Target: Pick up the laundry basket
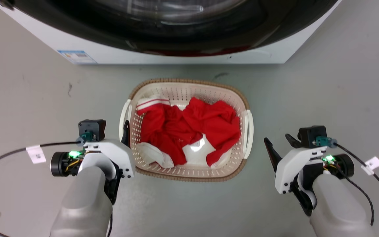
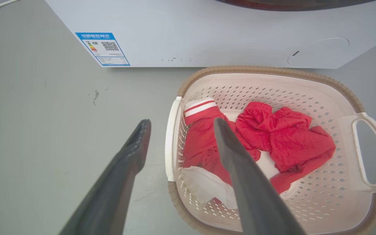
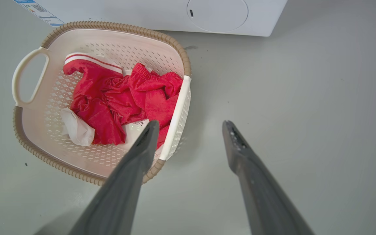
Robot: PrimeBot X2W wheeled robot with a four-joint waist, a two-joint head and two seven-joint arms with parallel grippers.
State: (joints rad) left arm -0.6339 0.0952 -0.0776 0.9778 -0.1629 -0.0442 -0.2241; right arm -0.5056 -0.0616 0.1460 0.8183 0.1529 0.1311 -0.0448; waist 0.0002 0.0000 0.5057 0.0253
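Both grippers gape: the left gripper (image 2: 182, 121) has its fingers either side of the left handle (image 2: 171, 140) of the laundry basket (image 1: 189, 86), while the right gripper (image 3: 190, 123) hangs just beside the right handle (image 3: 176, 114). The basket holds red clothes (image 1: 189, 128) and sits on the floor (image 1: 324, 98) before the washing machine (image 1: 176, 56).

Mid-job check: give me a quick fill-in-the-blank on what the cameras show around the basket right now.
1. The laundry basket sits just in front of the ____.
2. The clothes inside it are mostly ____.
3. The left tool and the right tool are both ____.
4. The tool closest to a basket handle is the ____ one.
Missing words: washing machine; red; open; left.
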